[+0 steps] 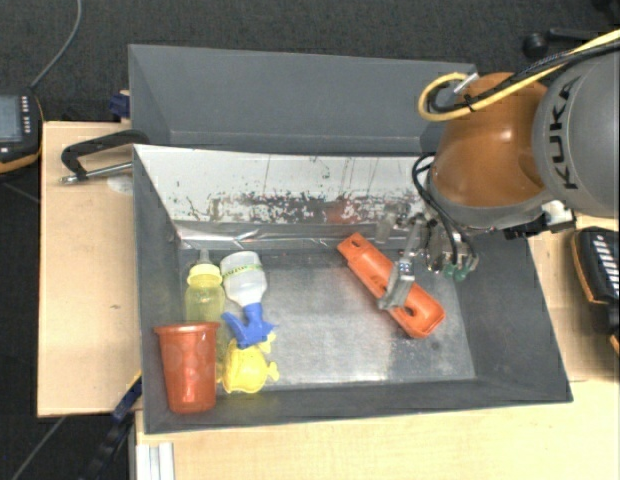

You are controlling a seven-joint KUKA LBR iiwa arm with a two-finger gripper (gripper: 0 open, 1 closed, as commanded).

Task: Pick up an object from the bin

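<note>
An orange, handle-like object (362, 260) was found lying slantwise on the floor of the bin (320, 343), right of centre. The gripper (398, 293) was set low over its middle, perhaps touching it; whether it was spread or clamped could not be told. The object rested on the floor, so the lift was judged not yet done. A red cup (188, 368) and a heap of bottles were seen close together, at the left.

A red cup (189, 366), yellow bottle (203, 296), whitish bottle (244, 280), blue toy (248, 326) and yellow toy (245, 370) sit clustered together at left.
</note>
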